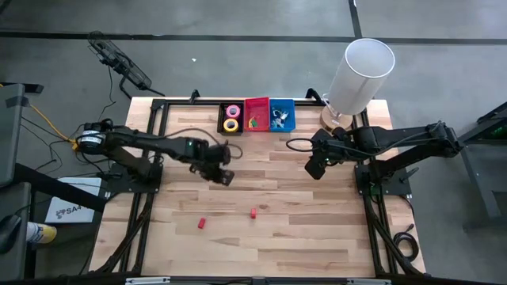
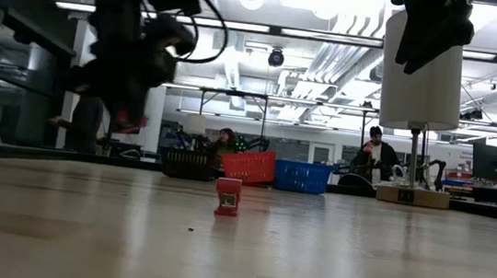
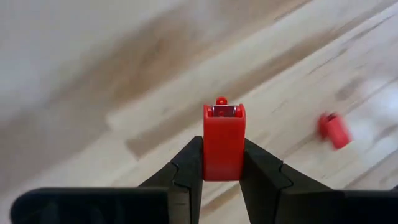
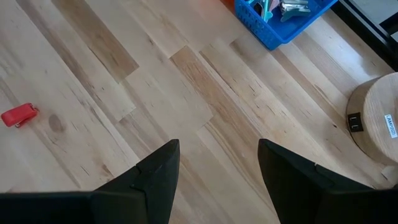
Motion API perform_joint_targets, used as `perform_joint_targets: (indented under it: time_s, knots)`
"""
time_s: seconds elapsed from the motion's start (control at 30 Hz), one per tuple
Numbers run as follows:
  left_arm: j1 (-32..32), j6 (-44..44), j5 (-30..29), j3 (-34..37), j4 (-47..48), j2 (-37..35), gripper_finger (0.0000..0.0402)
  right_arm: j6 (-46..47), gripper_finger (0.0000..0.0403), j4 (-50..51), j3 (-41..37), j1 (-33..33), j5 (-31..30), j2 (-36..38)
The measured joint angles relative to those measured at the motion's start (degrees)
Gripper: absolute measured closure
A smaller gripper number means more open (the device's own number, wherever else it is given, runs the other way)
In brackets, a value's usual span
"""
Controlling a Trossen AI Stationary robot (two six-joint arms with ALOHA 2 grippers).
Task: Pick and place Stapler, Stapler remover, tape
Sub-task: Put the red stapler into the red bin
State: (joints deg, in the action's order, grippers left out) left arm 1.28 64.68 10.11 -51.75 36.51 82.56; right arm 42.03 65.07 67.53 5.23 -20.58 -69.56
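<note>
My left gripper (image 3: 222, 165) is closed on a small red stapler (image 3: 223, 142), held above the counter (image 1: 277, 237) left of centre, short of the three bins at the far edge. My right gripper (image 4: 217, 162) hangs open and empty over the right side. Pink and yellow tape (image 1: 232, 118) already sits in the black bin (image 1: 222, 119), while two red pieces (image 1: 201, 223) (image 1: 253, 212) are left on the near counter.

two tape rolls (image 1: 231, 118) — black bin (image 1: 222, 119), perhaps
</note>
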Motion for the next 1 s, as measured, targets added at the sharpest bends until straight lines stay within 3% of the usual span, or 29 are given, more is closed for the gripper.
perform_joint_targets:
  time_s: [0.37, 0.63, 1.0]
  knots:
    - [11.7, -16.7, -3.1, -8.9, -0.5, 0.0, 0.0322, 0.5, 0.0194, 0.0, 0.0, 0.0, 0.0, 0.0]
    - [20.2, -22.0, -2.3, -12.1, -2.0, 0.0, 0.0322, 0.6, 0.0194, -0.1, 0.0, 0.0, -0.3, 0.0]
    - [26.9, -22.4, 1.7, -12.1, -13.6, 2.1, 0.0322, 1.4, 0.0194, -0.2, 0.0, -0.1, -0.5, 0.0]
